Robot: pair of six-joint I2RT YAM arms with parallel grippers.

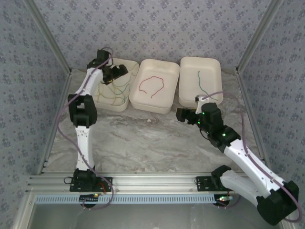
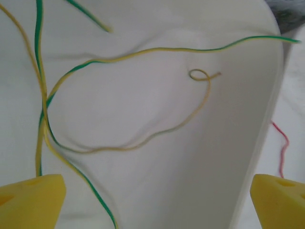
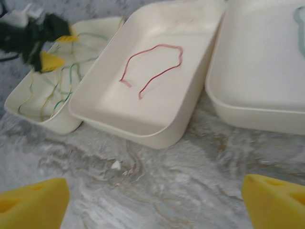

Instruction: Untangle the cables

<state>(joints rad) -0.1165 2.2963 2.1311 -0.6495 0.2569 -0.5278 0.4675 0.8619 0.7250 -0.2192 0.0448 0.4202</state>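
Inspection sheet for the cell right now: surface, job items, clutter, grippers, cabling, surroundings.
Surface: marbled table, three white trays at the far side.
Job's things: green-yellow cables tangled in left tray; one red cable in middle tray; one green cable in right tray.
Clutter: small white scrap on table before middle tray.
Grippers: left gripper open over left tray; right gripper open over table.
Cables: purplish-grey arm leads run along both arms.
Surroundings: patterned walls, aluminium rail at near edge.
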